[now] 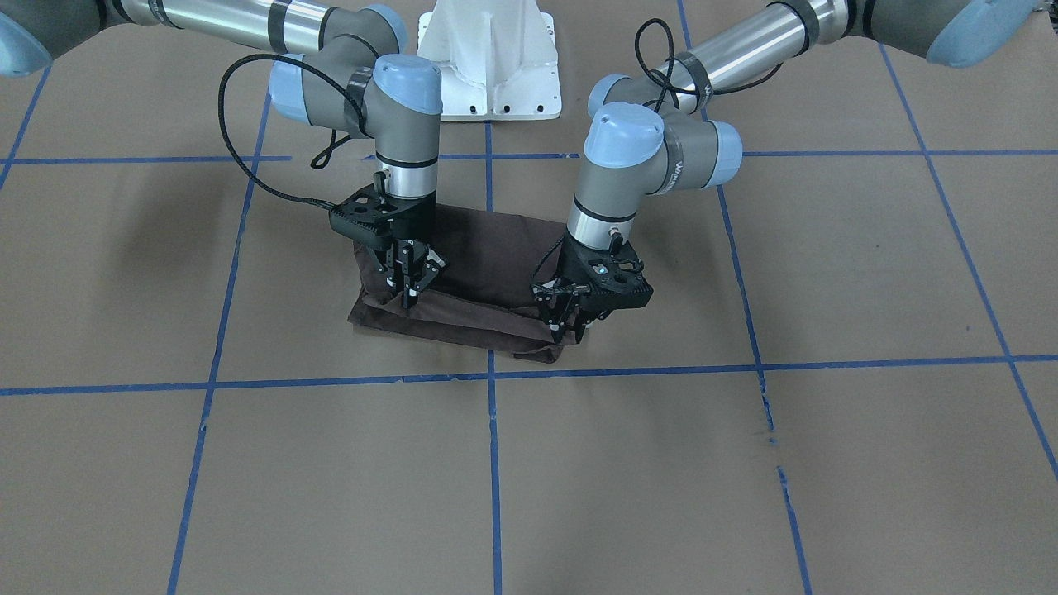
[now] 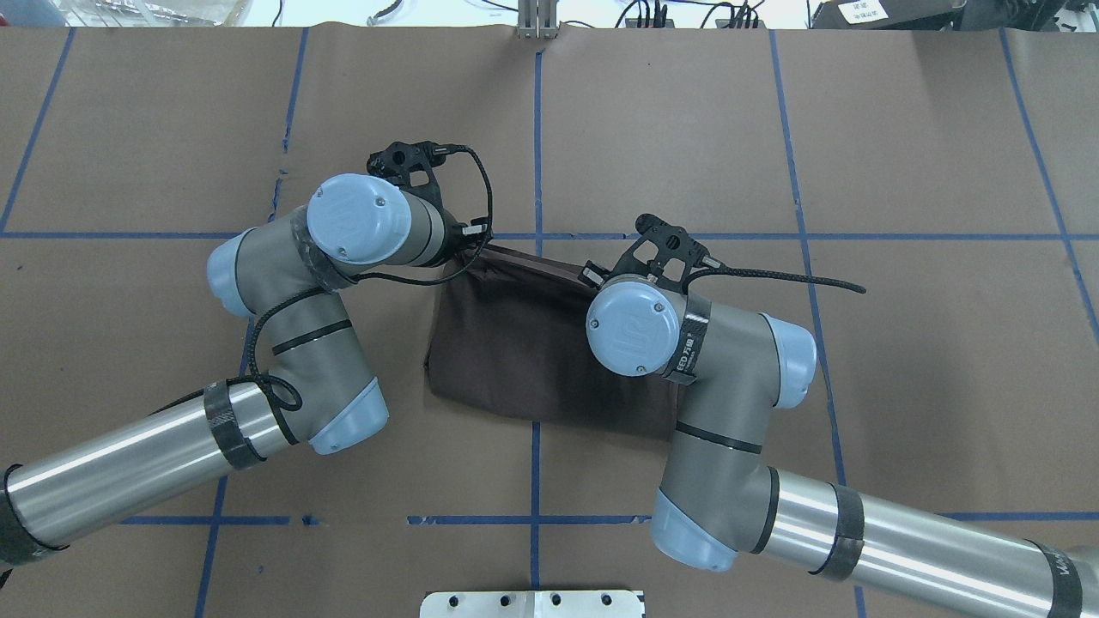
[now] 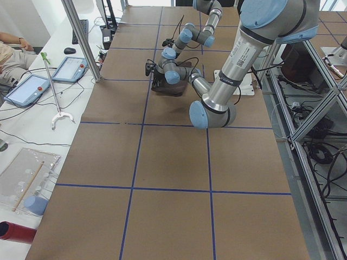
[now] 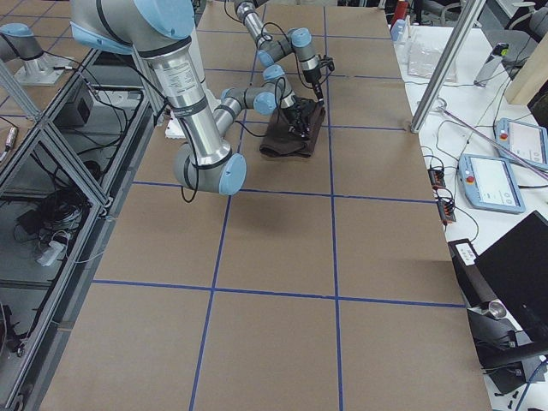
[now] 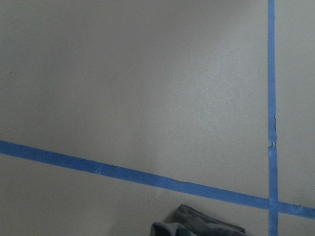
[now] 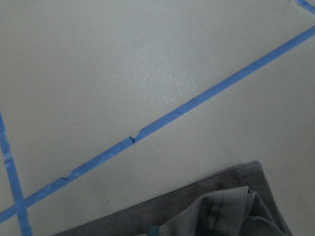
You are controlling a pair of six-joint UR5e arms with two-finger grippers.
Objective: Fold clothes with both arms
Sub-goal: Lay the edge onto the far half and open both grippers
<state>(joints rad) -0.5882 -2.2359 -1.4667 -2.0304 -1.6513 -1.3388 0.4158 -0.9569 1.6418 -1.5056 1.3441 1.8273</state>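
Observation:
The dark brown T-shirt lies folded into a small rectangle on the brown paper table, just past the crossing of two blue tape lines. Both arms reach down over it. My right gripper stands at the bundle's edge away from the robot, its fingertips drawn together on the cloth. My left gripper is opening at the other corner of that same edge. From overhead, the wrists partly hide both grippers and only the T-shirt shows between them. Each wrist view catches a bit of T-shirt at its lower edge.
The white pedestal base is bolted behind the shirt. Blue tape lines grid the paper. Beside the table, a side bench carries tablets, a reach tool and a person's arm.

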